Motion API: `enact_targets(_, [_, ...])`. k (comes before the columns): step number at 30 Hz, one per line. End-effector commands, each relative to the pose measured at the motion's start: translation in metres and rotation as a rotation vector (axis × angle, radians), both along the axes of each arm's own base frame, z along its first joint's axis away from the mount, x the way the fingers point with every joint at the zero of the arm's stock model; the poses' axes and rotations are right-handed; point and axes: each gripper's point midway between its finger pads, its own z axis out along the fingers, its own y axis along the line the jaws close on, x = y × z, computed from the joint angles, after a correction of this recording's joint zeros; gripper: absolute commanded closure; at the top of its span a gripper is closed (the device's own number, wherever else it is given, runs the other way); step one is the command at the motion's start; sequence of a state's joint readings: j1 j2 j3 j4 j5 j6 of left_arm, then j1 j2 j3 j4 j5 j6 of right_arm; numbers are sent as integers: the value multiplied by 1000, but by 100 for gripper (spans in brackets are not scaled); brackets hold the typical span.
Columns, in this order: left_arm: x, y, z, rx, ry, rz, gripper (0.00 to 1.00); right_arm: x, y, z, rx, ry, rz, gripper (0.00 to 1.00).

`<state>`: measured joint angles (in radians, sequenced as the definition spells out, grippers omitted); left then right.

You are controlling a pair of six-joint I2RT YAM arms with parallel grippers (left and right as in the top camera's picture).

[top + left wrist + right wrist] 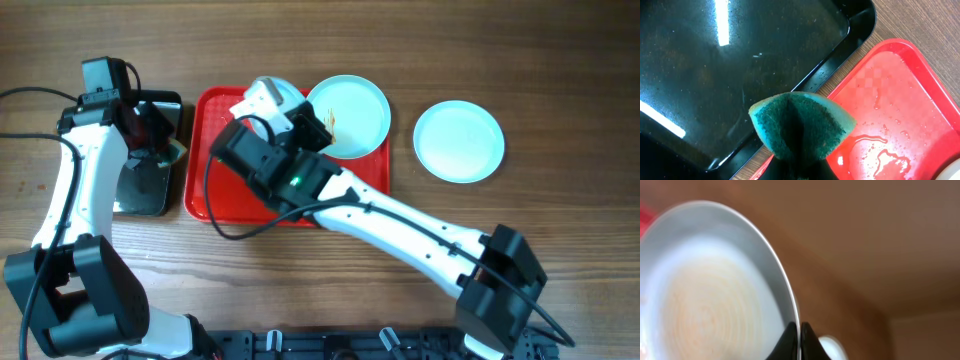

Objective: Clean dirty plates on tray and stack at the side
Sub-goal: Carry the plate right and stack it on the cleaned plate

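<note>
One plate (459,141) looked done on your counter (560,60) beside the tray (205,120). Your right claw (800,335) pinched a second plate (715,290) above it, left claw (796,167) clamped the sponge (800,127); a smeared third plate (355,105) lay there.

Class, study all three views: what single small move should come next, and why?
Probably the right gripper should carry the raised plate rightward to the plate on the counter. The right gripper pinches the raised plate by its rim, tilted above the red tray, its centre looking clean, while the sponge hangs apart from it near the black tray's edge.
</note>
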<state>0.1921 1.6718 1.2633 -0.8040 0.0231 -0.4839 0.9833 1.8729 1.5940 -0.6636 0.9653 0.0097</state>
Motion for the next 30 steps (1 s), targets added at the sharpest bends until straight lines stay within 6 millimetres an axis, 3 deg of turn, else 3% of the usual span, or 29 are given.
enact_targets(1, [0, 3, -1, 16, 4, -4, 96, -3, 2, 4, 398, 220, 36, 96])
enact_targets(5, [1, 2, -1, 16, 4, -7, 96, 4, -27, 19, 630, 364, 26, 96])
enact_targets(7, [1, 2, -1, 15, 4, -7, 96, 13, -61, 28, 736, 412, -29, 96])
enact_targets(12, [1, -1, -1, -1, 1, -9, 96, 32, -174, 20, 827, 445, -307, 96])
enact_targets(15, [1, -1, -1, -3, 0, -10, 96, 33, -251, 1, 840, 442, -514, 96])
enact_targets(19, [2, -1, -1, -3, -2, -8, 96, 27, -325, -29, 881, 436, -714, 96])
enact_targets(25, [3, -1, -1, -2, -8, -7, 96, 8, -384, -87, 933, 456, -896, 96])
enact_targets(30, [5, 0, 0, -1, -15, -7, 96, 2, -389, -131, 961, 467, -907, 96])
